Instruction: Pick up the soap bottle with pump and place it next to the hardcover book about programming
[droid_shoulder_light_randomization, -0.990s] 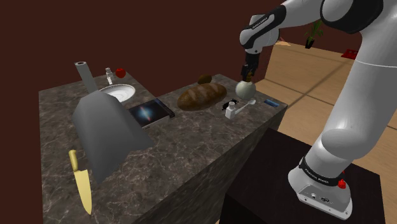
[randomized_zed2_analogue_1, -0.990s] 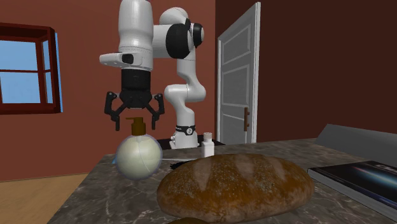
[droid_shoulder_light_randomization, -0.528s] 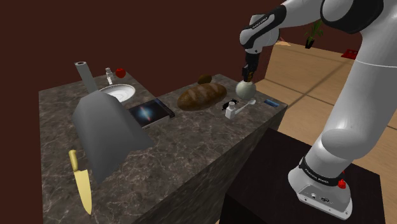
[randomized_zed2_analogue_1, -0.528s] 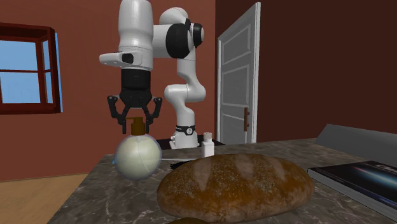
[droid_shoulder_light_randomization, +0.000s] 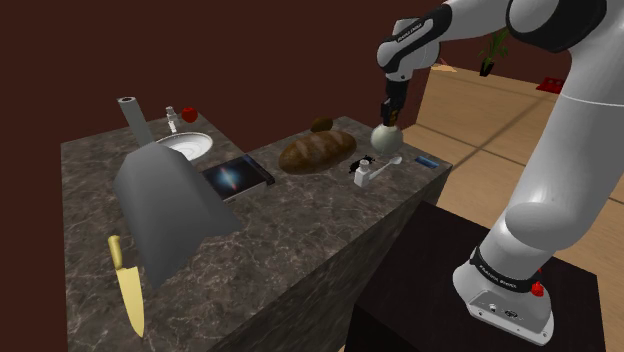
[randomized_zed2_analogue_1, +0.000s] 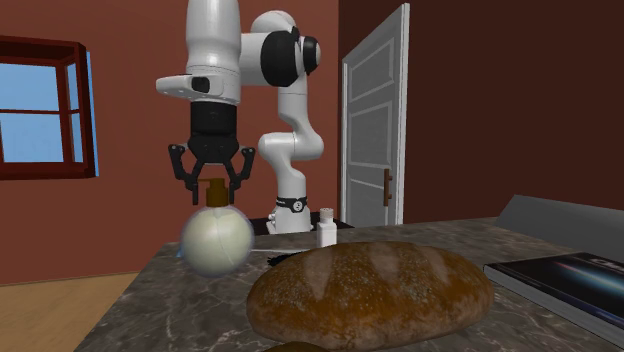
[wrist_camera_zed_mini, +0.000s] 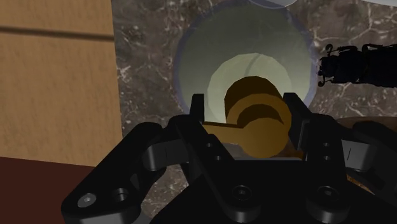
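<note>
White with dark joints, the arm (droid_shoulder_light_randomization: 560, 150) reaches from its stand to the far corner of the dark veined stone counter (droid_shoulder_light_randomization: 300, 250). On that counter a grey curved cover (droid_shoulder_light_randomization: 165, 205) sits at the shoulder view's left. Next to it lies the book (droid_shoulder_light_randomization: 238, 176), and then the brown bread loaf (droid_shoulder_light_randomization: 317, 150).

The soap bottle (droid_shoulder_light_randomization: 386, 140), a pale round body under a brown pump (wrist_camera_zed_mini: 254, 121), is at the corner beyond the loaf. It is well apart from the book, and I cannot tell whether its base touches the stone. The gripper (randomized_zed2_analogue_1: 214, 190) is clenched on the pump from above, its 2 fingers (wrist_camera_zed_mini: 197, 114) pressing the narrow top from either side.

The hold is my main worry. It grips only the small pump, with the wide body hanging below, so the bottle could swing, twist in the fingers or slip out during the carry. The loaf lies between bottle and book, and a low pass could clip it or the small white container (droid_shoulder_light_randomization: 365, 172). Once set down, the round body might tip or roll.
</note>
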